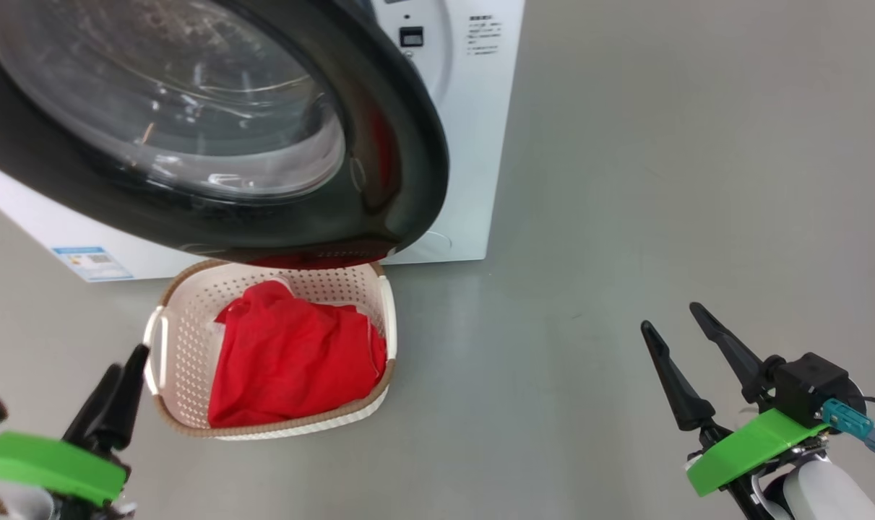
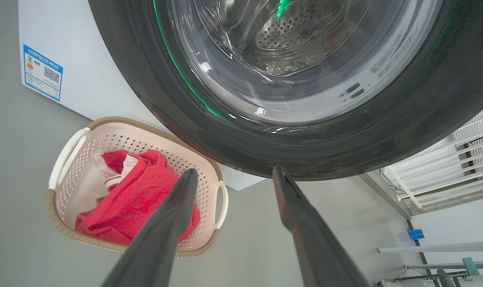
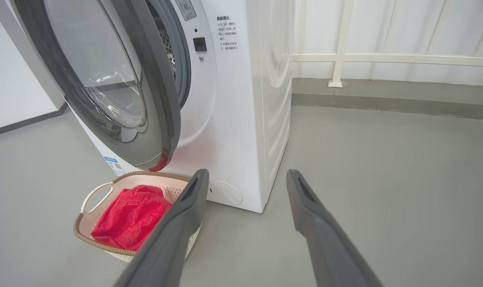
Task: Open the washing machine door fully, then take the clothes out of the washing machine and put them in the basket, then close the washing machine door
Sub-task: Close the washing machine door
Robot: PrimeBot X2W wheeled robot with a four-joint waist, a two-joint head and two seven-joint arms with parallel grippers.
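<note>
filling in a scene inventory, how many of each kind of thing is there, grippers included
washing machine: 1
washing machine door: 1
basket: 1
red clothes: 1 heap, number of pieces cannot be told
grippers: 2, left gripper and right gripper, both open and empty
total: 6

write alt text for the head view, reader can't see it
Bright red fabric clothes lie in a small cream perforated plastic basket on the grey floor, below the open round black-rimmed glass door of a white front-loading washing machine. The left gripper is beside the basket's handle and the right gripper over bare floor, both empty.
</note>
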